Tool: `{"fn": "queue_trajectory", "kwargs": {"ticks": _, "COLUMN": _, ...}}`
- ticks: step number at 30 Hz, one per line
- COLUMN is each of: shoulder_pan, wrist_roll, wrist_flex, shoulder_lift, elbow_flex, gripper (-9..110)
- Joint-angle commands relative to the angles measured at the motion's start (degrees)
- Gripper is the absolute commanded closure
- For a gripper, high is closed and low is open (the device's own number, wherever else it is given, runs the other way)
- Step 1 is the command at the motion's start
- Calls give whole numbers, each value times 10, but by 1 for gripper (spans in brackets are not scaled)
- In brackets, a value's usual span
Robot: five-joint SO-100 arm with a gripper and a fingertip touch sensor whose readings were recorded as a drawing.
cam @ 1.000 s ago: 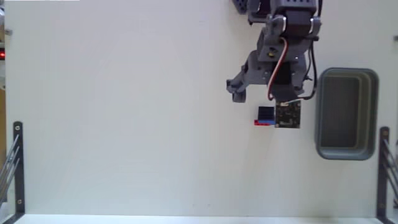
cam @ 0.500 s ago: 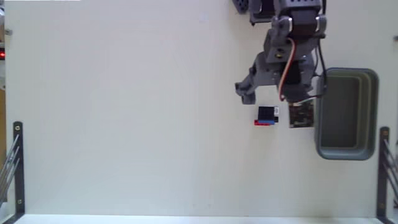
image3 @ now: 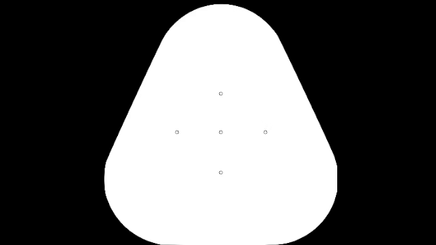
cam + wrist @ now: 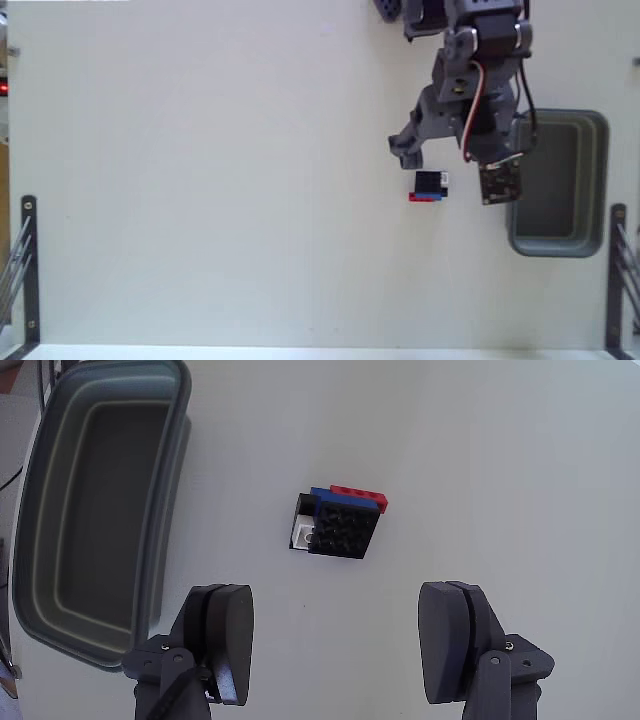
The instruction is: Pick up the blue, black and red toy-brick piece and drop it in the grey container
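Hovering with its two dark fingers spread wide and nothing between them, the tool (image 4: 335, 645) looks down on the small stacked plastic toy-brick piece (image 4: 337, 522) of blue, black and red, which lies on the pale desk (image 4: 520, 480) ahead of the fingertips and roughly centred on the gap. In the wrist view the rounded rectangular grey plastic container (image 4: 95, 500) sits left of the brick, apart from it. Reaching the brick likely means moving forward and down.
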Motion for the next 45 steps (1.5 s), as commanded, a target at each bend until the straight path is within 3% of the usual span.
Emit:
{"fn": "queue_trajectory", "kwargs": {"ticks": 1, "shoulder_pan": -5, "wrist_roll": 3, "wrist_flex": -2, "shoulder_lift": 22, "elbow_flex": 3, "gripper": -9}}
{"fn": "queue_trajectory", "kwargs": {"ticks": 28, "shoulder_pan": 16, "wrist_roll": 3, "wrist_flex": -3, "shoulder_lift": 21, "elbow_flex": 3, "gripper": -9}}
{"fn": "queue_trajectory", "kwargs": {"ticks": 45, "shoulder_pan": 16, "wrist_roll": 3, "wrist_flex": -104, "shoulder_lift": -108, "elbow_flex": -24, "gripper": -9}}
